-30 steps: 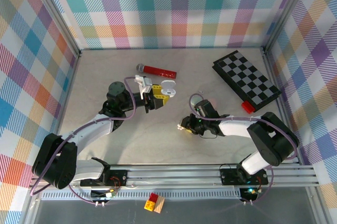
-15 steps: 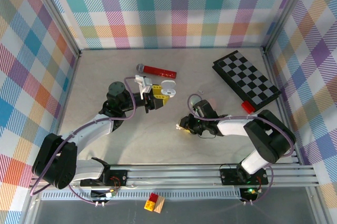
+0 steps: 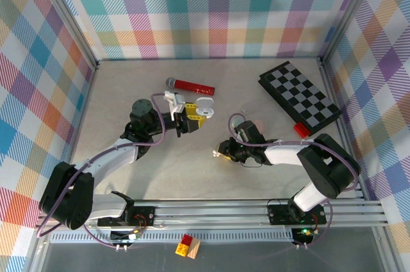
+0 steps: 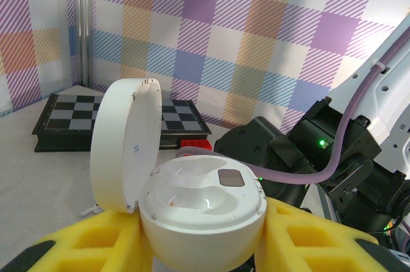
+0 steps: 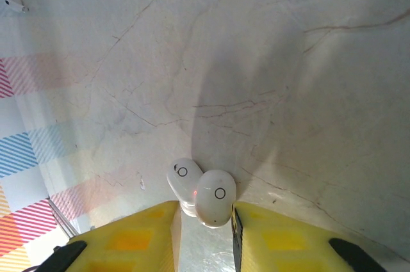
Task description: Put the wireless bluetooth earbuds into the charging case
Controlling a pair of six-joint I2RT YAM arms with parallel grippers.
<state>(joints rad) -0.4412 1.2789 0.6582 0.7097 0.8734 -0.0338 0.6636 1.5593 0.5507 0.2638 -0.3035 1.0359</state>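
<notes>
So the two white earbuds [image 5: 214, 196] are lying side by side on the table [image 3: 192, 176], touching each other, a bit right of centre and towards the near side. My right gripper [image 5: 204, 209] is down on them, its yellow pads still part open around the pair, so I wouldn't call that a pinch yet.

The charging case [image 4: 202, 211] is up off the table to the left, a little farther back, clamped between the yellow pads of the left gripper [image 4: 202, 249]. Its lid [image 4: 125, 144] is flipped up and open. Inside I just see the bare white moulded hollows and a little grey square.

Farther back are a red microphone [image 3: 191, 85] and, far right, a chessboard [image 3: 299, 97].
</notes>
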